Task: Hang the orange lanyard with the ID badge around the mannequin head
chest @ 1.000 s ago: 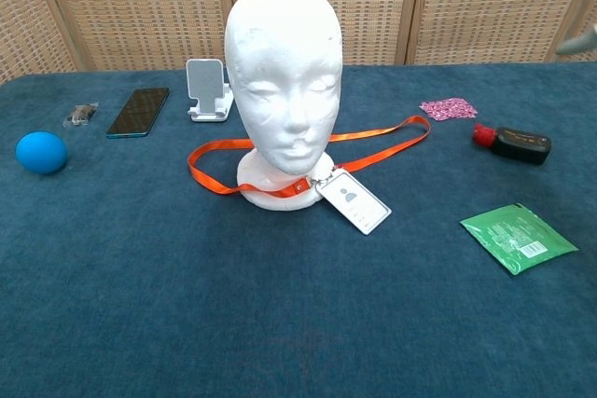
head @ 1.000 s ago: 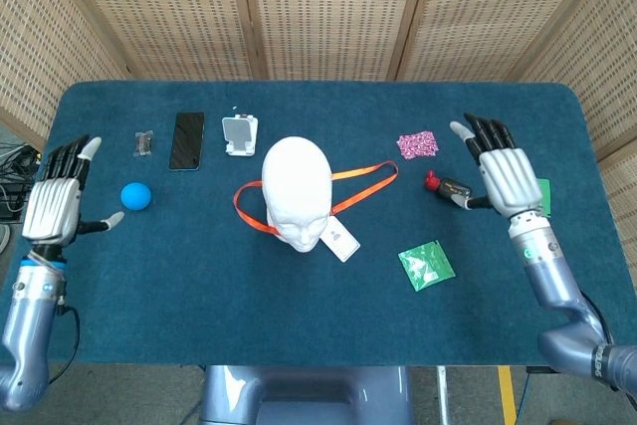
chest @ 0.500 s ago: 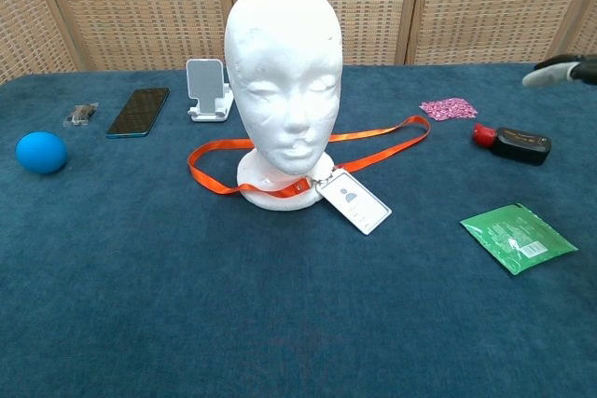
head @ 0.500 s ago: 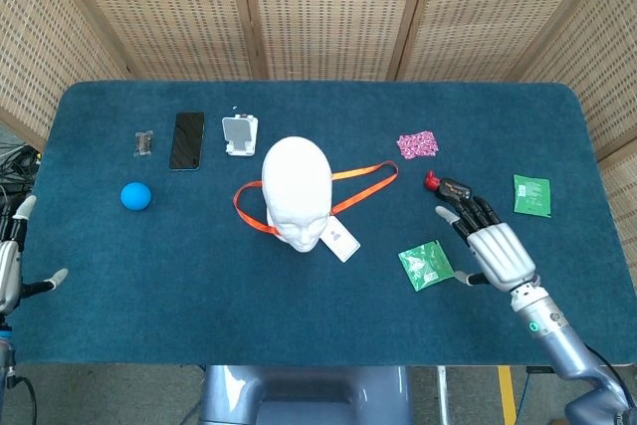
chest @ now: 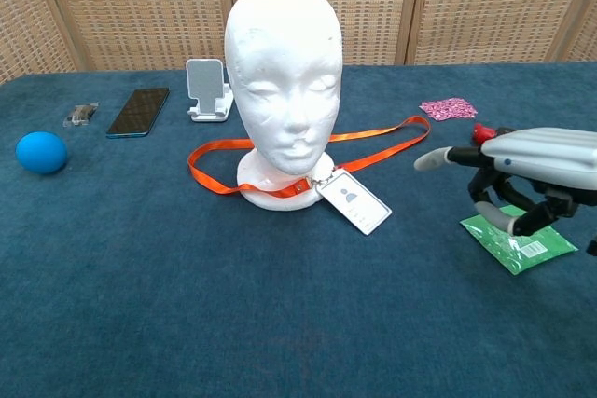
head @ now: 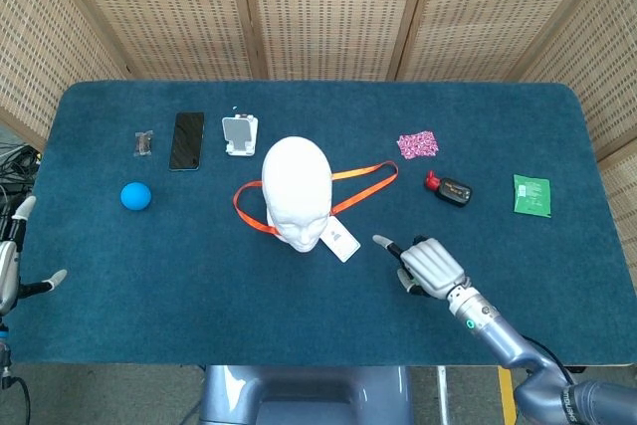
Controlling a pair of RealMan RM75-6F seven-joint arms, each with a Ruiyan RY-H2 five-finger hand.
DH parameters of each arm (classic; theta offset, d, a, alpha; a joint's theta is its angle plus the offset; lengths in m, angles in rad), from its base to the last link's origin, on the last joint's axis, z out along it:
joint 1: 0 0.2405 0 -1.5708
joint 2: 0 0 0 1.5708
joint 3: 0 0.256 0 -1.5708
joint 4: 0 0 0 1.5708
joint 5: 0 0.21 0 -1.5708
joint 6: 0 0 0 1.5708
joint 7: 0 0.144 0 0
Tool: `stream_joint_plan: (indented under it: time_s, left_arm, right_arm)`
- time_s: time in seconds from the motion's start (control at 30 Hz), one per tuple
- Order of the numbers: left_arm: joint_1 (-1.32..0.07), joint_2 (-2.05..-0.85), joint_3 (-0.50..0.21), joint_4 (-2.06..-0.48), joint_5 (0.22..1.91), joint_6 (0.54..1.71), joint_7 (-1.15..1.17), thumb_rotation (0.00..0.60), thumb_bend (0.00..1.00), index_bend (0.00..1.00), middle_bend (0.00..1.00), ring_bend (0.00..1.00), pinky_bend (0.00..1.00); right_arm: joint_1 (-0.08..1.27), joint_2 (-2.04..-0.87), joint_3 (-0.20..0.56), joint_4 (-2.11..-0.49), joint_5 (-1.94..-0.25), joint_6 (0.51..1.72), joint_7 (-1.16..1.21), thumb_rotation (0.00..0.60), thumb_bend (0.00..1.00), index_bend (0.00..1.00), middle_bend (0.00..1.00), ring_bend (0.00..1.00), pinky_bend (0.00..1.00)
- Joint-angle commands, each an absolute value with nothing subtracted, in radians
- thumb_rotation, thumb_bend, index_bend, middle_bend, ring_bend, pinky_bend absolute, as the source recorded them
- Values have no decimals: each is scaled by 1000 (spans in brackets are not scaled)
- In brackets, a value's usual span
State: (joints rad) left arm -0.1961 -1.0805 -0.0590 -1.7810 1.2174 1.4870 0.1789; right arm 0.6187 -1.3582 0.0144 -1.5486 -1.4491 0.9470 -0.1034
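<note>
Orange lanyard looped on the tabletop around the mannequin head at frame centre, long axis slanting to upper right, ID badge at lower right of the base. Right robot hand nearer, just right of the badge (fingers curled, one extended, holding nothing). Left robot hand at far left edge, open, empty.

matt white foam-like mannequin head, woven orange lanyard, napped blue cloth table, glossy phone
</note>
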Motion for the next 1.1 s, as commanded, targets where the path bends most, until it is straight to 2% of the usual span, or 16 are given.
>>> stream_joint_plan:
  time_s: [0.03,0.23,0.47,0.77,1.1]
  left_arm:
    - [-195,-1080,-62,-1779,1220,1482,175,600,0,0,0,0,0]
    - [-194,-1078,-70,-1773,1221,1456,164,600,0,0,0,0,0]
    - [-191,-1079,-79,-1770,1225,1441,162,600,0,0,0,0,0]
    - [-187,-1082,-88,-1769,1226,1428,167,600,0,0,0,0,0]
    - [-183,-1083,-94,-1770,1232,1421,169,600,0,0,0,0,0]
  right_arm:
    - [659,-1394,42,-1564,-1388,883,-168,600,834,70,736,771,961]
    - [717,-1474,74,-1556,-1253,795,-300,600,840,73,739,774,962]
    - [749,-1525,86,-1543,-1110,782,-418,600,843,79,743,776,962]
    - [783,-1540,95,-1532,-1005,777,-472,600,847,82,750,777,964]
    - [824,-1518,59,-1572,-951,717,-492,600,851,127,753,777,964]
